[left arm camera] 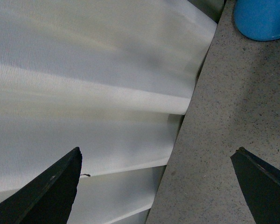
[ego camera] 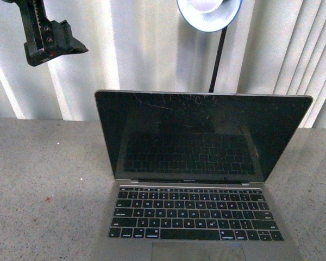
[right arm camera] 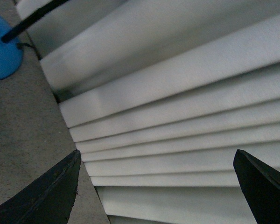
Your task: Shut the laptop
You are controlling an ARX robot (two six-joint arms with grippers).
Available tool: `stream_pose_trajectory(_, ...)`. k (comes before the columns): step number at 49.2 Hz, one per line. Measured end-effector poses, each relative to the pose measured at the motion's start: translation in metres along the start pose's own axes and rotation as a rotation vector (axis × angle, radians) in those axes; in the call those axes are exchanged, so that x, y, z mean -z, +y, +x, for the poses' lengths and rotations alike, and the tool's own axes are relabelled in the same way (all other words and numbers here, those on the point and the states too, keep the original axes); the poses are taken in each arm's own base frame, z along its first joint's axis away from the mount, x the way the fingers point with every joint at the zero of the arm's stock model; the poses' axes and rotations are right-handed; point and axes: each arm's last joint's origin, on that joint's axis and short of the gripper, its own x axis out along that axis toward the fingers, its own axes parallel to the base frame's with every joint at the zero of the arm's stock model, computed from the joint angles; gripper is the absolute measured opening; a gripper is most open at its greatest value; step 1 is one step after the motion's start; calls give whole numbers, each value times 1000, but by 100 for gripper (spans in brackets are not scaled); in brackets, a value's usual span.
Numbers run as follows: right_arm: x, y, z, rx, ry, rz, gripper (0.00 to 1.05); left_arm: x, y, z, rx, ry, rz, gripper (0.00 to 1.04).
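On speckled grey table [ego camera: 38,179], laptop [ego camera: 198,163] open with screen upright; high above and left of laptop, well apart, left gripper [ego camera: 65,46], jaws spread wide, empty; right gripper [right arm camera: 157,151] likewise spread, its position unclear.

laptop [ego camera: 198,215] trackpad [ego camera: 198,253] cut off below, lamp head [ego camera: 209,12] cropped above, lamp pole [ego camera: 218,60] foot seemingly behind screen [ego camera: 201,136]

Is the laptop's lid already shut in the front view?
No, the laptop stands open, its dark screen upright behind the exposed keyboard.
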Motion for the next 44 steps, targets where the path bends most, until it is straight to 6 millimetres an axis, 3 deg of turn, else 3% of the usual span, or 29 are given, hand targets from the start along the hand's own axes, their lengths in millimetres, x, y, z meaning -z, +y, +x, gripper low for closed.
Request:
stream_pose_trajectory(18,-10,14,34,-190,-50,-154,97,-16,6,21,123,102,86,98)
stream_pose_trajectory(36,-33,13,51,-303,-84,-116,97,-19,-1,36,169,147,57,98)
stream_pose_trajectory(44,-44,22,54,-398,-82,-83,97,-20,-3,38,176,149,54,98)
